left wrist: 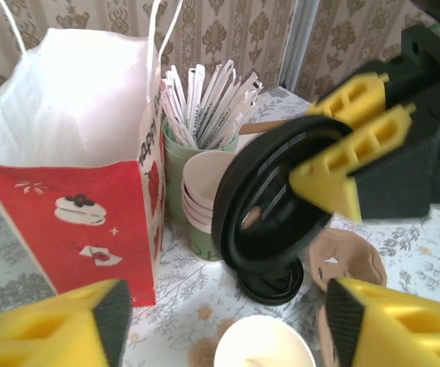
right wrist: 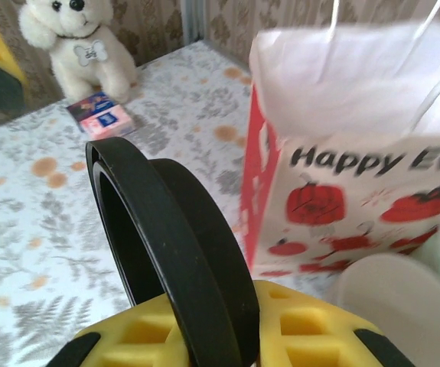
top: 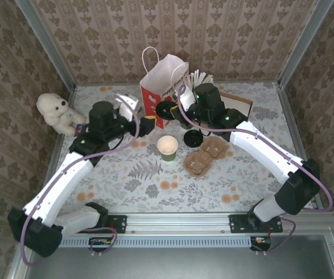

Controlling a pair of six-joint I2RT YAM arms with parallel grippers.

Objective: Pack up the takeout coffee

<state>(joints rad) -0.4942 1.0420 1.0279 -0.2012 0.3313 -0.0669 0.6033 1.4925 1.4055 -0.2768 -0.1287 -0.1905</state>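
Observation:
The takeout coffee (top: 167,148) is a small green cup standing mid-table with no lid on, its pale top showing; its rim (left wrist: 264,345) sits well below my left gripper's fingers. My left gripper (top: 144,120) (left wrist: 223,325) is open with nothing in it, hovering beside the red-and-white paper bag (top: 162,87) (left wrist: 66,153). A round black lid (top: 167,110) (left wrist: 281,202) (right wrist: 174,245) stands on edge in the air beside the bag, with my right gripper (top: 178,109) (right wrist: 227,325) shut on it.
A second black lid (top: 193,138) (left wrist: 277,287) lies on the table beside a brown cup carrier (top: 206,156) (left wrist: 350,264). Stacked cream cups (left wrist: 204,199) and a cup of white sticks (top: 201,77) (left wrist: 204,99) stand behind. A toy dog (top: 56,113) (right wrist: 82,42) sits far left.

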